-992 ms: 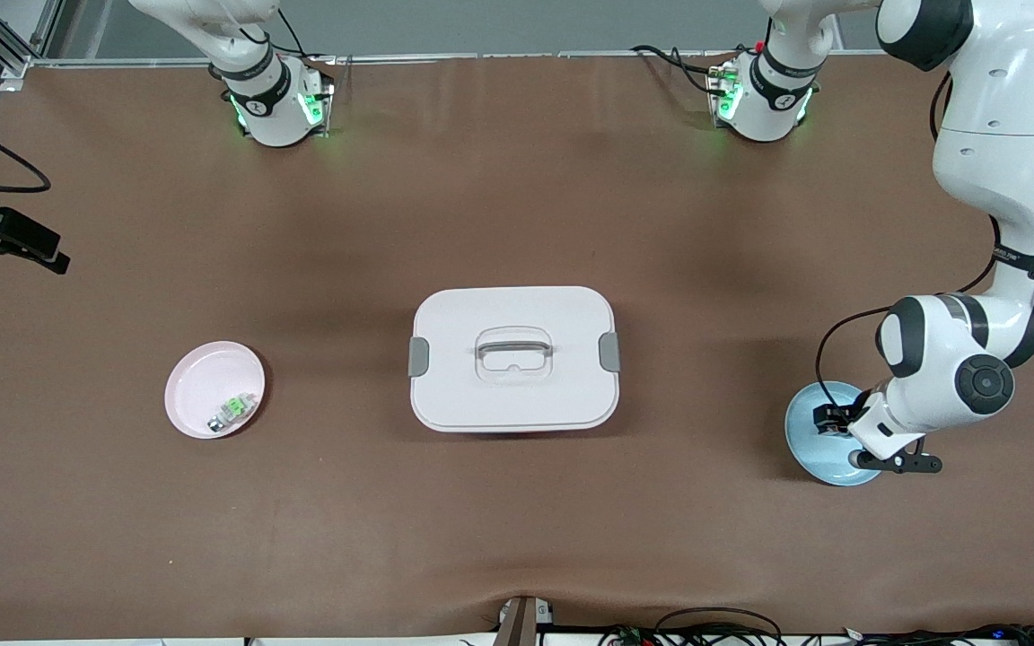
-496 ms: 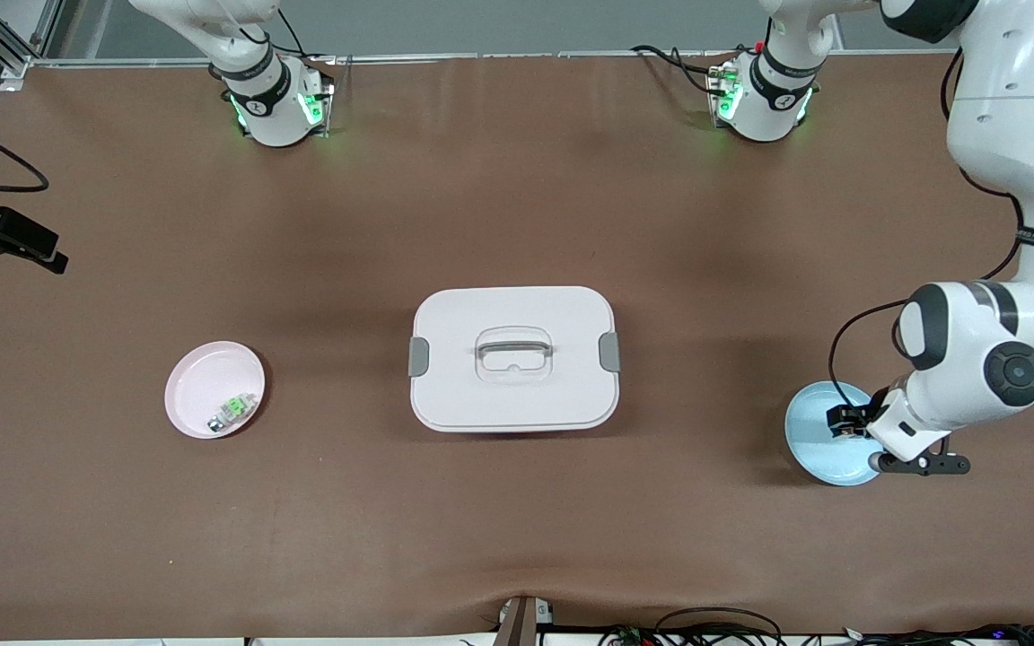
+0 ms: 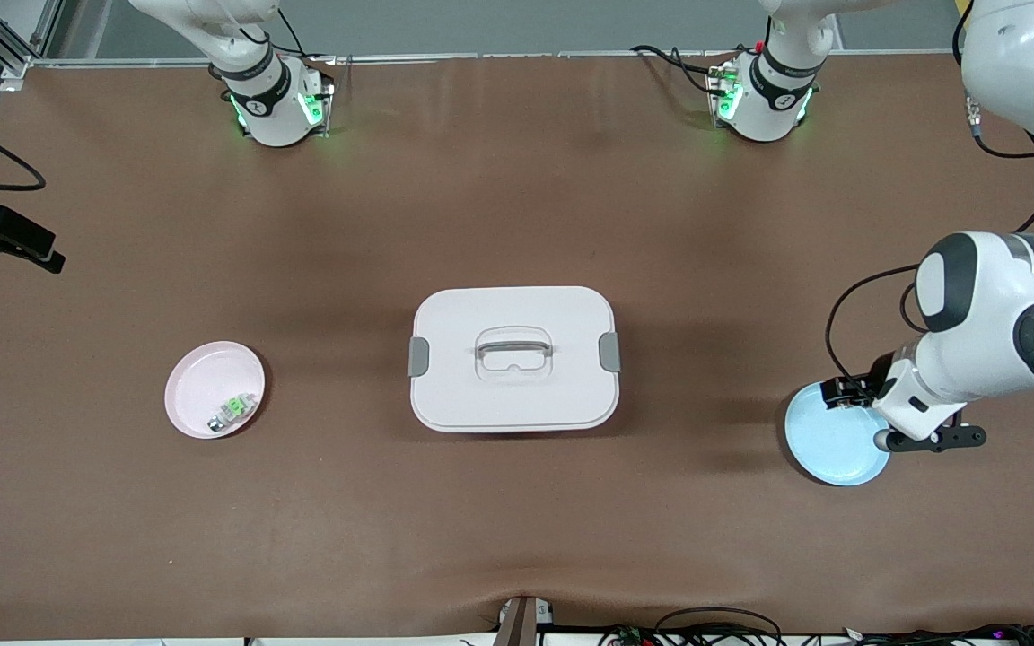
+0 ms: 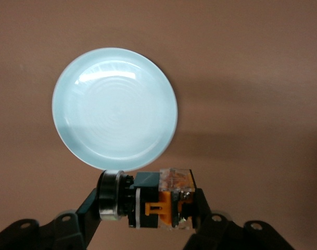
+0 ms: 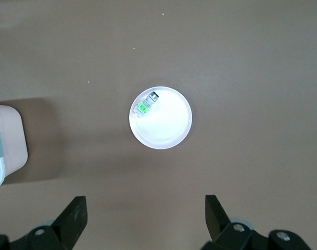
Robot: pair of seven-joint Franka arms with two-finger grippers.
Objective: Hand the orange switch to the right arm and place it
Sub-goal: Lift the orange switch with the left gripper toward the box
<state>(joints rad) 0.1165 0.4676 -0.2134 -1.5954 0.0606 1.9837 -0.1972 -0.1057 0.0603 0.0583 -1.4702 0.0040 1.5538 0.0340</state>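
The orange switch (image 4: pixel 166 200) is up in the air, pinched in the left end effector (image 4: pixel 150 200), whose fingers are clamped on its two ends, and it's lying sideways between them. In the front view it hangs over roughly the 12 o'clock rim of the blue plate (image 3: pixel 840 453), and that plate is bare (so I'd call the pick-up done and the hand-over leg the step in hand). The plate sits between 3 and 4 o'clock from the white lidded box (image 3: pixel 513 386) in the middle of the table (image 3: pixel 517 179). The right end effector (image 5: pixel 145 208) has its fingers spread wide with nothing in them, and it's looking down on the pink plate (image 3: pixel 198 381), which is about 9 o'clock from the box, a hair low. That plate holds only the small green-and-white part (image 3: pixel 234 411), not our thing. My read on the next move: the left arm has to carry the switch toward the box so the two arms can meet. It also needs to offer a free stretch of the body, which is tricky because the fingers already cover both ends, so the right arm probably has to come in across the middle. As for looks, the switch is a stubby black block with an orange clip in the middle. One end is a pale, see-through chunk and the other is a round black collar with a silvery ring. It's smaller than the plate, and it's hard and a bit lumpy, so I'd guess it could twist in a sloppy pinch.
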